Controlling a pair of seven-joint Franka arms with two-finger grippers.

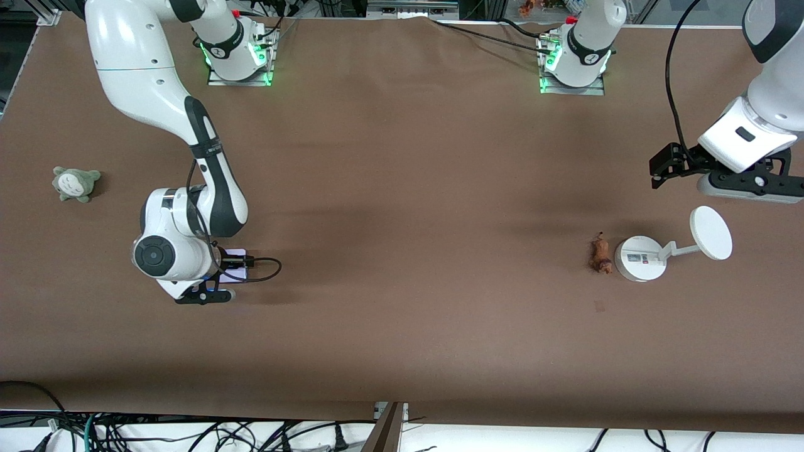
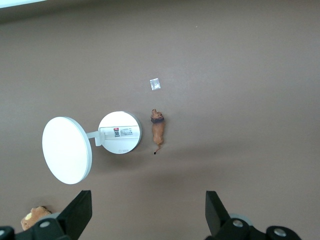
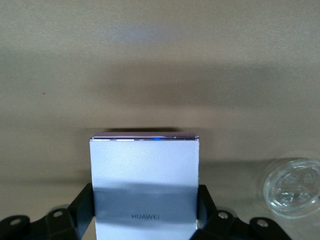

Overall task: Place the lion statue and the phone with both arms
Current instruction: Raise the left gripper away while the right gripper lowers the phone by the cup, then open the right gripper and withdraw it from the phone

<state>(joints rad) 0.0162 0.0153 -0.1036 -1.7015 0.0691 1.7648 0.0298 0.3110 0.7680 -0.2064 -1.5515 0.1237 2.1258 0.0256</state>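
Matt brown cloth table [image 1: 402, 188], fluffy grey-green plush [image 1: 75, 183], smooth white plastic stand [image 1: 641, 258], phone [image 3: 144, 180] with glossy edge

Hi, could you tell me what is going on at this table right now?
The right gripper is shut on the phone, low over the table toward the right arm's end. The left gripper hangs open in the air above the lion statue, which lies on the table touching or nearly touching the round base of a white stand. A grey-green plush sits near the right arm's end.
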